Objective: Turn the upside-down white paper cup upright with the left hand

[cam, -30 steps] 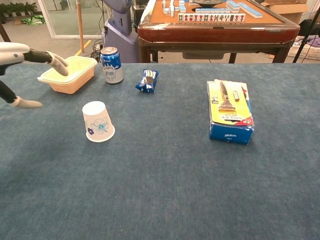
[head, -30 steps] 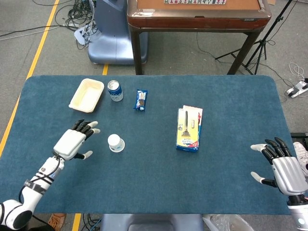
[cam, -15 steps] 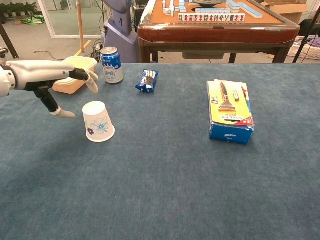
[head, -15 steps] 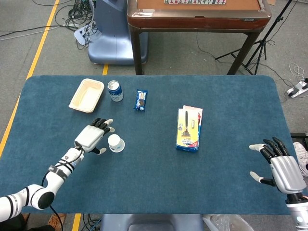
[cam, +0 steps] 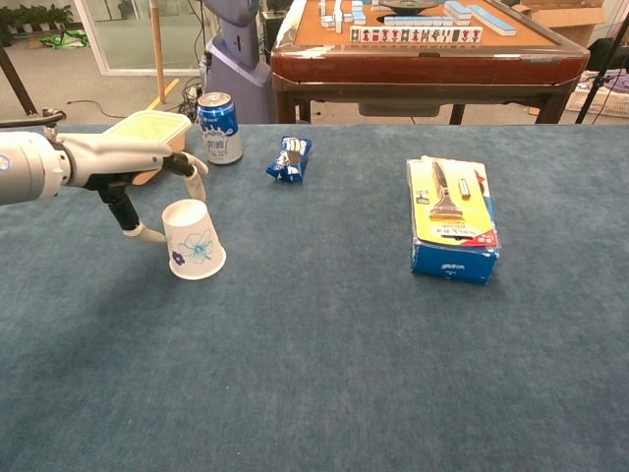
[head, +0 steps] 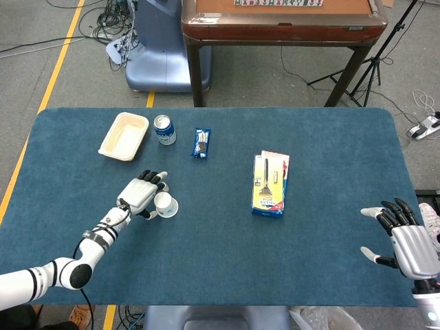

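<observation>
The white paper cup [head: 165, 204] [cam: 194, 239], printed with a blue flower, stands upside-down on the blue table at the left. My left hand [head: 141, 194] [cam: 128, 167] is right beside it on its left. The fingers [cam: 193, 175] are behind the cup and the thumb [cam: 145, 234] lies against its lower left side. The hand has not closed round the cup, which still rests on the cloth. My right hand [head: 405, 237] hovers at the table's near right corner, fingers spread and holding nothing; only the head view shows it.
A cream tray [head: 124, 135] [cam: 147, 133], a blue can [head: 164, 129] [cam: 219, 127] and a blue snack packet [head: 201, 143] [cam: 290, 158] lie behind the cup. A yellow-and-blue box [head: 269, 184] [cam: 450, 216] lies right of centre. A wooden table [head: 282, 20] stands beyond the far edge.
My left hand has moved right, from well clear of the cup to right against it, with its fingers now behind it. The cup and my right hand have stayed put.
</observation>
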`<action>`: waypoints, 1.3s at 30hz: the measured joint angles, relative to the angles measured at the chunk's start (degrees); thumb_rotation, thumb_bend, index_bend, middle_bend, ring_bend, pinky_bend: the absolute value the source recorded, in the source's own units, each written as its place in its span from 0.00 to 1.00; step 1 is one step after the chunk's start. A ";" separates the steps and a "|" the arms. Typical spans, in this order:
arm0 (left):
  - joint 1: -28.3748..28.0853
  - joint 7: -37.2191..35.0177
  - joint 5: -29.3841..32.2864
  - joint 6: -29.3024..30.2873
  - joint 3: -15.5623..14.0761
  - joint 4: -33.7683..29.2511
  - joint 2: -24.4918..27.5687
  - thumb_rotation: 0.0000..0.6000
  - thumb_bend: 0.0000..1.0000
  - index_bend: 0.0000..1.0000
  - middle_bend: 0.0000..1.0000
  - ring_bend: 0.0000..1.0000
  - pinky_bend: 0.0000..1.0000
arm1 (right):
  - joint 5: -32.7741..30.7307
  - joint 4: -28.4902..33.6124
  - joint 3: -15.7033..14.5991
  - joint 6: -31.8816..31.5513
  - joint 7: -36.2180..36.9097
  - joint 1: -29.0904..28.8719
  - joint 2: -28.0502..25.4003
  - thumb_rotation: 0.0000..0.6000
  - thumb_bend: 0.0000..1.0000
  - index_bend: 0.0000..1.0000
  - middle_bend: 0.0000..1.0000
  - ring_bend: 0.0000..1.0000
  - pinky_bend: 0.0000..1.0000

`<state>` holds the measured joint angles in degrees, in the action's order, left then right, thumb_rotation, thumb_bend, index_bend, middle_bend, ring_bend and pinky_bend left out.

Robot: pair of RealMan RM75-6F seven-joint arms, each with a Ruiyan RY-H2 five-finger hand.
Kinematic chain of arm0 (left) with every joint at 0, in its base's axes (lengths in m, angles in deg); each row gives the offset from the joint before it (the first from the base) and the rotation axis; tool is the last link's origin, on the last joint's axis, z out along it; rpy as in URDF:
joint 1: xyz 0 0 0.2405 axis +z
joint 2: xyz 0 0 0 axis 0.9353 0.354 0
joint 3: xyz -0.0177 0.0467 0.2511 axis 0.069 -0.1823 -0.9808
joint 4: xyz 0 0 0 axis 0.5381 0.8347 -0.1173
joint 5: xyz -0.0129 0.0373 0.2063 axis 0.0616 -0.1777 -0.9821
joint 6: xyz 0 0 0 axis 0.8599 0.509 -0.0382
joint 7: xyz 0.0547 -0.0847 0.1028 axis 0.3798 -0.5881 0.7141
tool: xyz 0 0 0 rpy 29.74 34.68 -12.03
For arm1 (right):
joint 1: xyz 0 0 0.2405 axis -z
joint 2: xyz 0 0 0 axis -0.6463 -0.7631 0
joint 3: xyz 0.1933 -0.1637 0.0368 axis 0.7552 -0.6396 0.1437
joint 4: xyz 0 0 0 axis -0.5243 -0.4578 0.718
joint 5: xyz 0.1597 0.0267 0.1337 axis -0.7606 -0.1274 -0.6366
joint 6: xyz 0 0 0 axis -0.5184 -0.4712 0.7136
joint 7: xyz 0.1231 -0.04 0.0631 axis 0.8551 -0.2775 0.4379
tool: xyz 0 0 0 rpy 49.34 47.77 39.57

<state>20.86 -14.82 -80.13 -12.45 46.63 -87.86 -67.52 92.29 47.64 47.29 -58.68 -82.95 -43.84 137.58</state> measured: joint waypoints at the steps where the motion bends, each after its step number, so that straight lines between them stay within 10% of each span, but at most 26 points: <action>1: -0.20 -0.06 0.20 0.11 -0.06 0.18 -0.18 1.00 0.21 0.29 0.04 0.03 0.00 | -0.02 -0.10 0.00 0.01 0.10 0.00 0.05 1.00 0.05 0.30 0.29 0.14 0.07; 23: -2.27 -3.08 3.10 1.40 -0.98 2.73 -1.99 1.00 0.22 0.39 0.04 0.03 0.00 | -0.26 -0.72 -0.09 -0.43 0.84 0.48 0.10 1.00 0.05 0.30 0.29 0.14 0.07; 39: 2.44 -30.54 -1.84 -4.15 3.69 6.43 -1.26 1.00 0.23 0.39 0.04 0.03 0.00 | -0.27 -0.12 -0.03 -0.56 0.08 0.62 0.01 1.00 0.05 0.30 0.29 0.14 0.07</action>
<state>23.29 -45.35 -81.97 -16.60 50.33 -81.43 -68.78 92.03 47.52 47.27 -59.23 -82.86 -43.22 137.59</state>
